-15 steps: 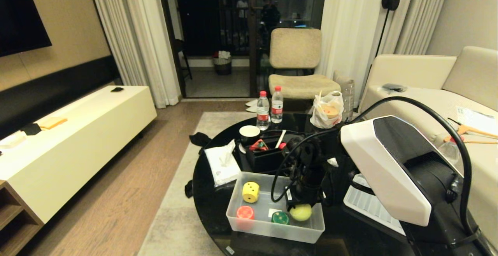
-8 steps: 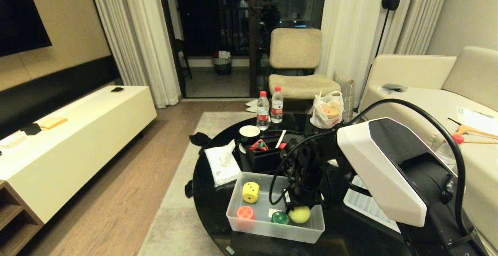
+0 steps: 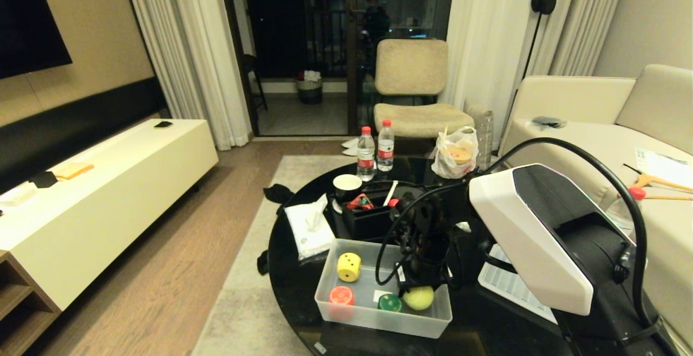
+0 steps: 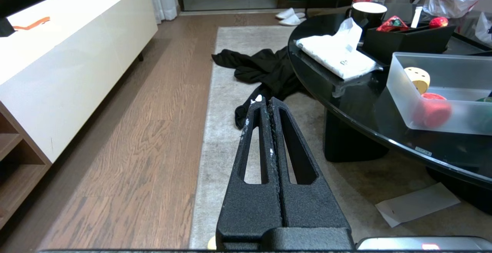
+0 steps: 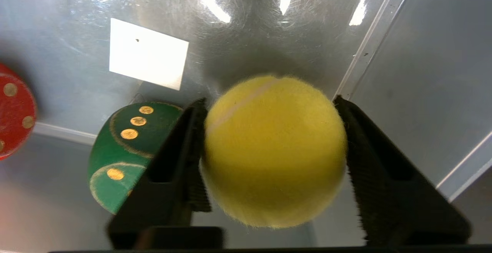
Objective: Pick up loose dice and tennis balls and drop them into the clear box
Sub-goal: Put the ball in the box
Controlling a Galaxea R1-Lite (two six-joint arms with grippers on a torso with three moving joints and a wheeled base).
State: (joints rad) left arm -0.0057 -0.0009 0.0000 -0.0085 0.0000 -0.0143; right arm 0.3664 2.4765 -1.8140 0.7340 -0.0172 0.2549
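Note:
A tennis ball (image 5: 273, 149) sits between the fingers of my right gripper (image 5: 269, 101), which press on both its sides. It hangs low in the near right corner of the clear box (image 3: 379, 321), and the right gripper (image 3: 419, 285) points down into it. A pale yellow die (image 3: 349, 267) with dark pips lies at the box's far left. Red (image 3: 341, 294) and green (image 3: 390, 302) spotted pieces lie by the front wall. My left gripper (image 4: 265, 103) is shut and empty, parked beside the table over the rug.
The box stands on a round black table (image 3: 292, 285). Behind it are a black organiser (image 3: 368, 221), a tissue pack (image 3: 308, 231), a cup (image 3: 347, 185), two bottles (image 3: 366, 161) and a food bag (image 3: 456, 153). The ribbed lid (image 3: 503, 283) lies under my right arm. Black cloth (image 4: 265, 68) lies on the rug.
My right arm has shifted slightly left and lower; the tennis ball stays between the fingers in the box's near right corner. The left arm has not moved.

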